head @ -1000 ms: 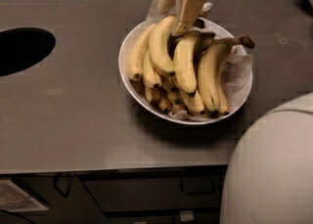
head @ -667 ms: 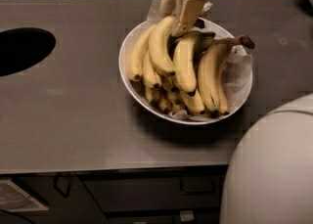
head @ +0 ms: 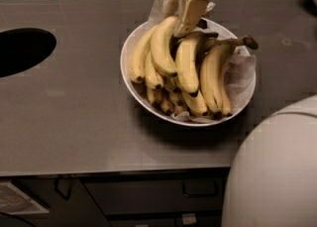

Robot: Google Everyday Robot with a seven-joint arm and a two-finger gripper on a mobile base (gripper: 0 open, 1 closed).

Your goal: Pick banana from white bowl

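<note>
Gripper at the far side of the white bowl; fingers closing on the banana, which curves down from them; bowl on bench.

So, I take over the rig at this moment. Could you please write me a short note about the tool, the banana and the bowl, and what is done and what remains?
Tool: low over the far side of the white bowl, right at the stem end of the banana.
Banana: appears to rest on top of the pile in the bowl, black tip toward the front, other bananas beside and under it.
Bowl: on the grey counter.
Done: the tool has reached the banana.
Left: confirm the grip, then lift the banana clear of the bowl.
</note>
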